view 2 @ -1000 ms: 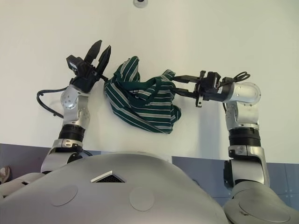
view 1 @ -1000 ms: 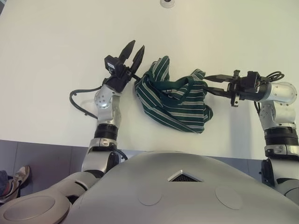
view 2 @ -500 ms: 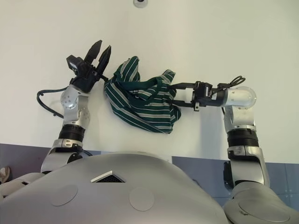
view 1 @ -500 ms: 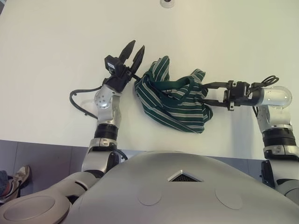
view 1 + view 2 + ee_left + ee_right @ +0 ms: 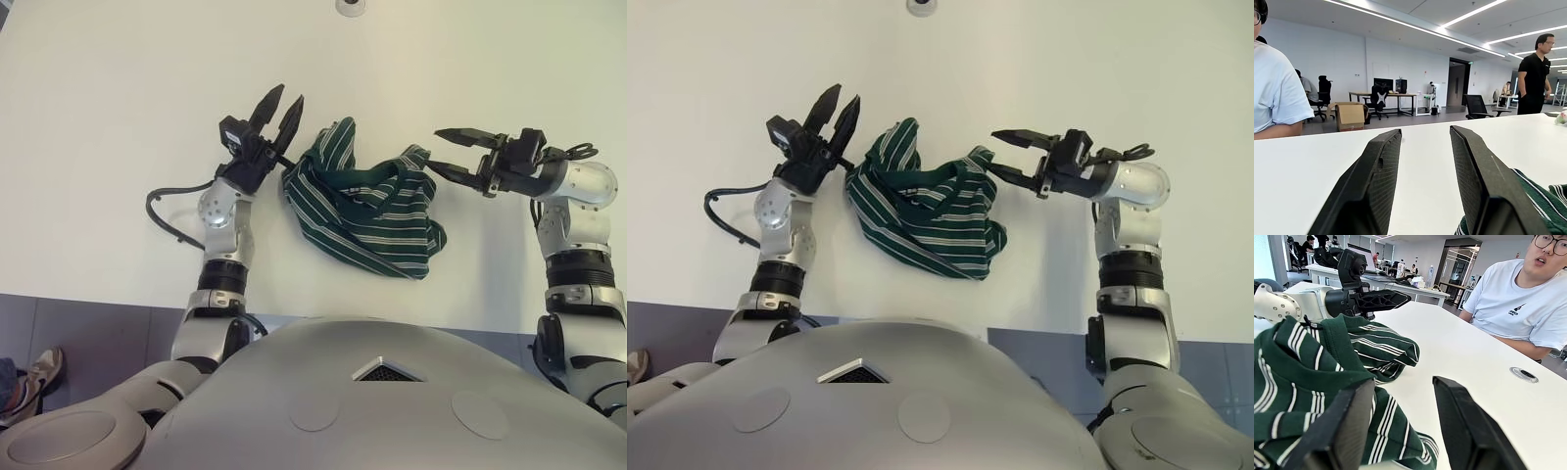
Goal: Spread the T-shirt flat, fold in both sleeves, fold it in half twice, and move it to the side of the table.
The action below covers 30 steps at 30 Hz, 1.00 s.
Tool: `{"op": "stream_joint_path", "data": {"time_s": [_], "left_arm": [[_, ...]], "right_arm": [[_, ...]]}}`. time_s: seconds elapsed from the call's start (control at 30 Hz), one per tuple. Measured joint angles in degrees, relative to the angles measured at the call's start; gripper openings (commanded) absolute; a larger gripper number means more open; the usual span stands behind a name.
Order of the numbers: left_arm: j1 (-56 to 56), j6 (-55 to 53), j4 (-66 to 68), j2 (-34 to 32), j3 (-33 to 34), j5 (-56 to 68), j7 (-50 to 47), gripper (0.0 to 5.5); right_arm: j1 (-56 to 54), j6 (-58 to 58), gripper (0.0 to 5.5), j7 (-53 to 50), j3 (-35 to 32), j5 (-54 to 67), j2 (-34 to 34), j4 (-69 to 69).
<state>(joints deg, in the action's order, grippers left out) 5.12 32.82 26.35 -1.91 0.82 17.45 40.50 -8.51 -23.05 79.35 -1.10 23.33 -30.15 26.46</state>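
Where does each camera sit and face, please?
Eye views: head, looking down at T-shirt on table between left gripper and right gripper.
Left wrist view: left wrist, looking past its open gripper across the table.
Right wrist view: right wrist, past its open gripper toward T-shirt and left gripper.
Shared: all show the T-shirt.

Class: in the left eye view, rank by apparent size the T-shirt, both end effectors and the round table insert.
1. T-shirt
2. left end effector and right end effector: alike, so tied
3. round table insert: smallest, partly cut off at the edge
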Motion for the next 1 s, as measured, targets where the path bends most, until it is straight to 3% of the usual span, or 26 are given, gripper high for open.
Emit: {"op": "stream_joint_path", "data": {"time_s": [0.73, 1.0], "left_arm": [[-0.5, 0.0, -1.1, -0.1, -0.1, 0.0, 0.0, 1.81], [-0.5, 0.0, -1.1, -0.1, -0.1, 0.0, 0.0, 1.81]], "right_arm": [[4.2, 0.8, 2.18, 10.2, 2.8, -0.8, -0.8, 1.1], [4.5, 2.0, 0.78, 10.5, 2.6, 0.8, -0.8, -0.8]]}}
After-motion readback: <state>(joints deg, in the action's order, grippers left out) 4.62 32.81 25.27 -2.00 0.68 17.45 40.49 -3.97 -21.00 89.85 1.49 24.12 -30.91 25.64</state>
